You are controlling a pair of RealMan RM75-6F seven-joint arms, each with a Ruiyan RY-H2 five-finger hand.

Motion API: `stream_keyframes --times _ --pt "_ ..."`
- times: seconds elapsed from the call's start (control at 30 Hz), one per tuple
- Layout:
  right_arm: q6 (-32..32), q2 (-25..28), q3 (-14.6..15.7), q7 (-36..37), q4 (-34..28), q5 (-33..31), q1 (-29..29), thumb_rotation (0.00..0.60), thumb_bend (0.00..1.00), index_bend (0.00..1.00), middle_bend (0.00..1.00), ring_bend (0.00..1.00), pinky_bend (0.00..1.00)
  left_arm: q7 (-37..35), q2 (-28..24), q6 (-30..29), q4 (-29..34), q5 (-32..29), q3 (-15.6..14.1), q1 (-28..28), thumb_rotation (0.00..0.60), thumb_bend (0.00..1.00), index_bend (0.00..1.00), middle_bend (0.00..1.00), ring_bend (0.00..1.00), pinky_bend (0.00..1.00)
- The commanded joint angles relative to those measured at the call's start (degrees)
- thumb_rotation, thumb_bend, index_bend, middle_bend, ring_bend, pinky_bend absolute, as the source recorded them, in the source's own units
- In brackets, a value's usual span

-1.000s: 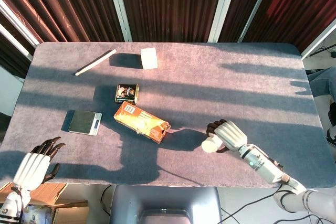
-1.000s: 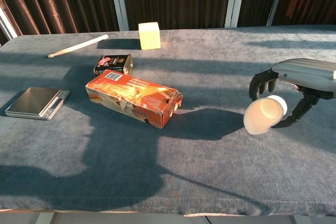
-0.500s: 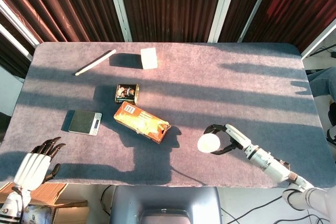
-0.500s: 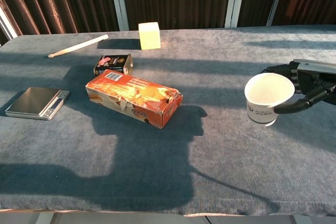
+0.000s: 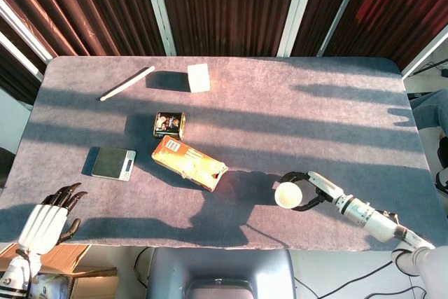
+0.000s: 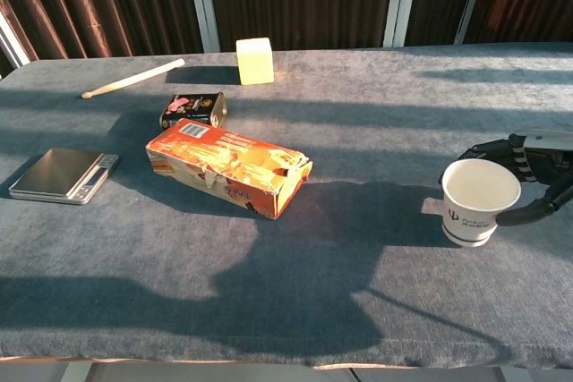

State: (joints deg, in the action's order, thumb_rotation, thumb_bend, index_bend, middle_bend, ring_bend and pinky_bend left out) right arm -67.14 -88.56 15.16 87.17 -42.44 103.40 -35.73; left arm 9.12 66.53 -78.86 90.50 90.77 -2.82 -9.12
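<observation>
My left hand is held over the near left corner of the table, above the table top. Its fingers are spread a little and slightly bent, and it holds nothing and touches nothing. The chest view does not show it.

Going to the right, a small grey scale lies flat near the left side. Behind it, far from me, a pale stick lies slanted. Then comes a small dark tin on its side, and just in front of it an orange carton that lies flat, its long axis slanted from far-left to near-right, its torn end toward the right. A cream cube stands near the far edge.

On the right side, near the front edge, my right hand is around a white paper cup. The fingers curve around the back of the cup and the thumb comes to its front; the hand is half open, only as wide as the cup, and it grasps it from the right side. The cup stands upright on the table, its long axis vertical and its open mouth pointing up. It is well apart from the carton.
</observation>
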Motion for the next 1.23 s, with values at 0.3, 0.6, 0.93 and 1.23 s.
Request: stream_keyframes --times 0.3,0.6,0.93,1.23 --pt "-4.04 4.25 -0.99 -15.25 -4.15 -0.74 2.00 0.600 0.30 0.24 0.02 0.00 0.01 0.31 0.05 0.14 0.05 -0.05 -0.03 -0.03 0.600 0.41 0.24 0.10 0.14 0.33" --pt "-20.53 11.73 -8.93 -53.58 -19.74 -6.27 11.21 0.600 0.29 0.13 0.00 0.00 0.03 0.42 0.05 0.02 0.20 -0.40 0.13 0.08 0.600 0.41 0.24 0.10 0.14 0.33" --pt "-24.17 14.55 -15.15 -86.07 -37.15 -21.78 22.37 0.600 0.29 0.14 0.00 0.00 0.09 0.88 0.29 -0.64 0.11 0.18 0.07 0.26 0.600 0.41 0.24 0.10 0.14 0.33" --pt "-20.03 15.91 -16.38 -89.57 -40.52 -23.36 22.98 0.600 0.29 0.12 0.00 0.00 0.11 0.52 0.40 -1.64 -0.13 0.31 0.34 0.61 0.600 0.41 0.24 0.10 0.14 0.33"
